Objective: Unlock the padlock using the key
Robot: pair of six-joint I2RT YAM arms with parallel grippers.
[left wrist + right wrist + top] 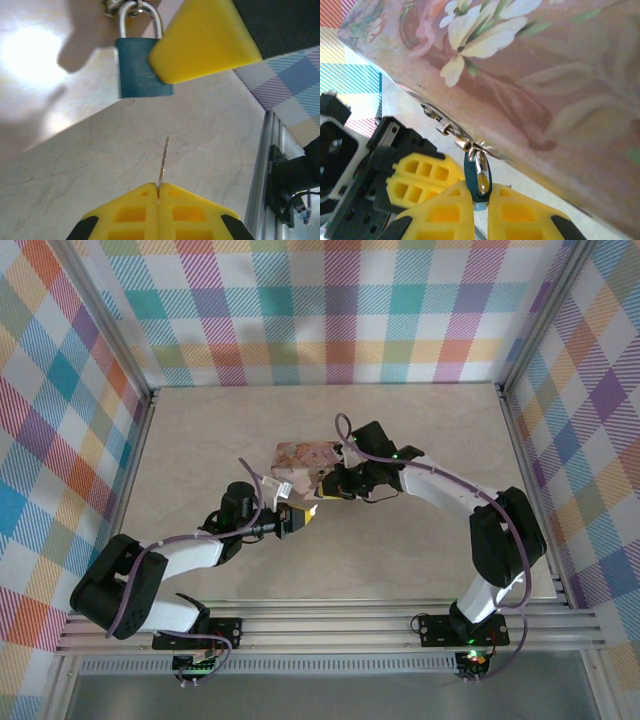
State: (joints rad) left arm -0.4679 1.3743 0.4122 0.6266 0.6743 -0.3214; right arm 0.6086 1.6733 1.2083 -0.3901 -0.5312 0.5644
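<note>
**Plaid-walled desk (420, 560): key (163, 162) aimed at padlock (141, 70), not touching**

Checked walls close in a pale desk, with the pink tin (303, 454) near its middle. The padlock, teal with a metal shackle, hangs from the clasp (451, 134) on the tin's near side. The right gripper (480, 194) is clamped narrow on the padlock's body, one finger on each side. The left gripper (158, 190), reaching in from the near left, is pinched tight on the key. The key's thin blade points at the padlock's underside.

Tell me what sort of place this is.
Probably a robot test cell: colourful plaid-patterned walls, a pale marble-patterned tabletop, and silver aluminium rails carrying a black-and-white left arm and right arm.
</note>
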